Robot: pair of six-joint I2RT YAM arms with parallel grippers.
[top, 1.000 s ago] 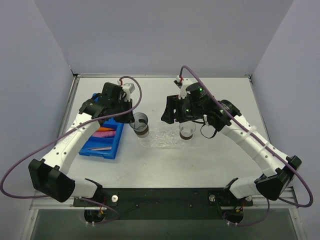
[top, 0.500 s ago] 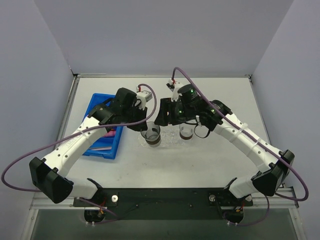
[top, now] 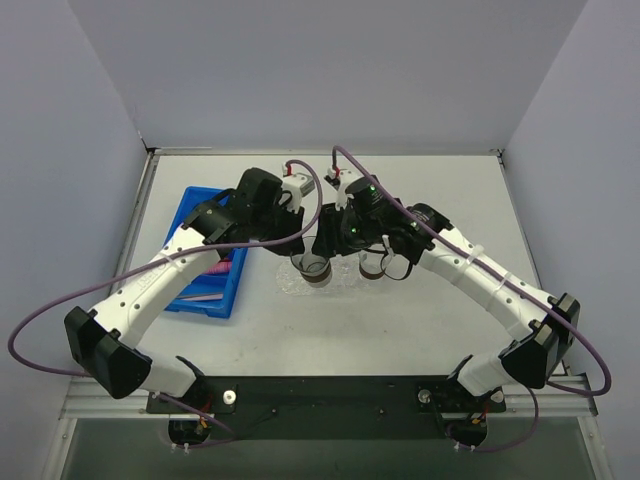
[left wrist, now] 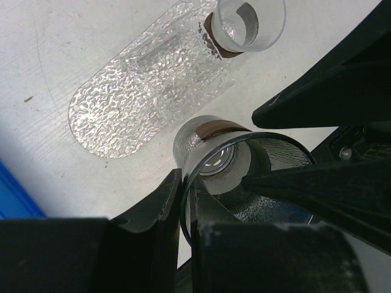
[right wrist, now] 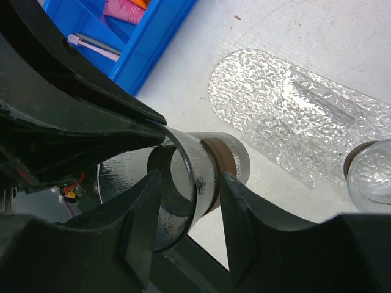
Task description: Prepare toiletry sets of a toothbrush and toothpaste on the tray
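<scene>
The clear bumpy tray lies on the table in the middle and also shows in the left wrist view and the right wrist view. My left gripper is shut on the rim of a clear cup with a dark bottom, held tilted beside the tray's near-left end. My right gripper is open, one finger inside that cup and one outside by its brown band. The pink toothbrush and a magenta toothpaste tube lie in the blue bin.
A second clear cup stands on the tray's right end, close beside my right gripper; it shows in the left wrist view too. The blue bin sits to the left, partly under the left arm. Both arms crowd together over the tray.
My left gripper has carried the cup rightwards from beside the bin to the tray's left end. My right gripper has moved left, away from the second cup, and now straddles the held cup's wall.
</scene>
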